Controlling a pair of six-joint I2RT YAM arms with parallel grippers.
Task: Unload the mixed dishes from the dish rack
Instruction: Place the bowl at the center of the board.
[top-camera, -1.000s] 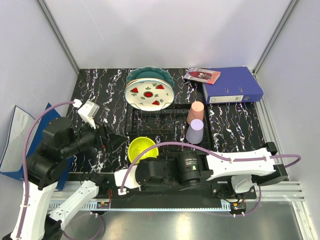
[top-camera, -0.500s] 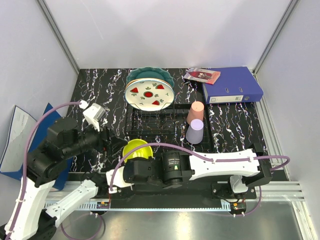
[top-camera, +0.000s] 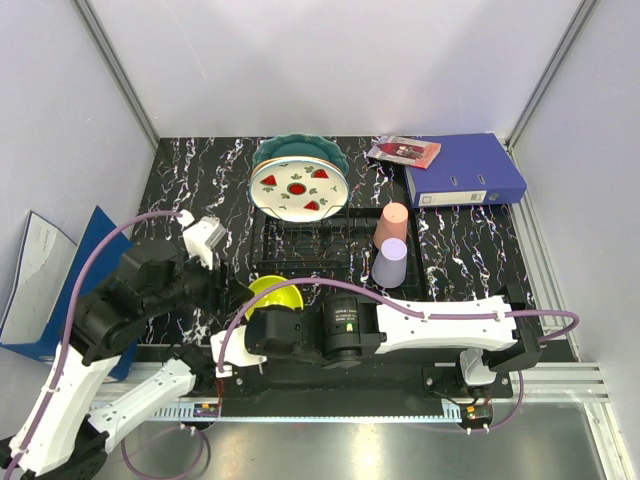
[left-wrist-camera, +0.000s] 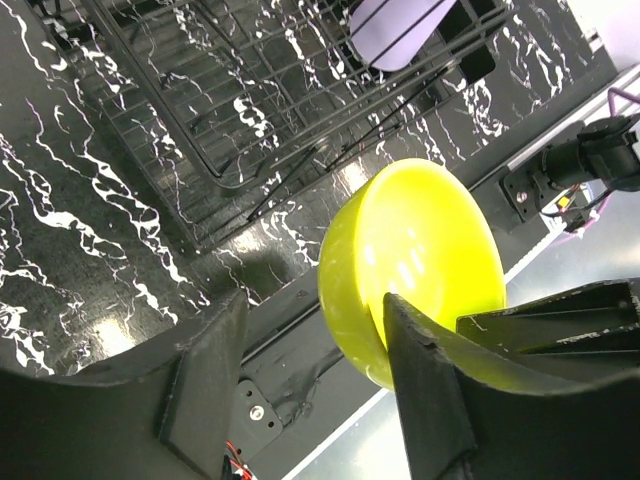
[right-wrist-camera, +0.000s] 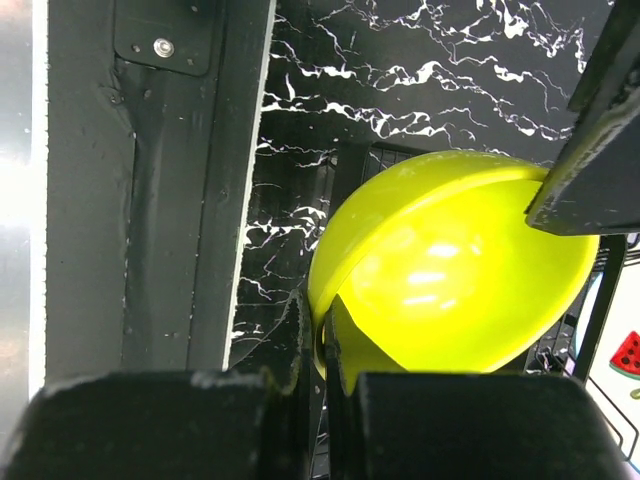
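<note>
The small yellow bowl (top-camera: 275, 297) hangs tilted over the table's near edge, in front of the dish rack (top-camera: 300, 240). My right gripper (right-wrist-camera: 325, 340) is shut on its rim. My left gripper (left-wrist-camera: 312, 320) is open and straddles the bowl (left-wrist-camera: 410, 265): one finger (left-wrist-camera: 430, 400) lies against the bowl, the other (left-wrist-camera: 205, 370) stands clear of it. In the rack stand a white plate with red-green marks (top-camera: 298, 190) and a teal scalloped plate (top-camera: 300, 148). A pink cup (top-camera: 392, 224) and a lavender cup (top-camera: 390, 263) sit at the rack's right end.
A blue binder (top-camera: 465, 170) and a small red-patterned booklet (top-camera: 403, 151) lie at the back right. A blue folder (top-camera: 40, 270) leans off the table's left side. The black mounting rail (right-wrist-camera: 190, 180) runs just below the bowl.
My left gripper has swung right up to the bowl and its jaws have narrowed round the wall. The right arm has drawn the bowl slightly left.
</note>
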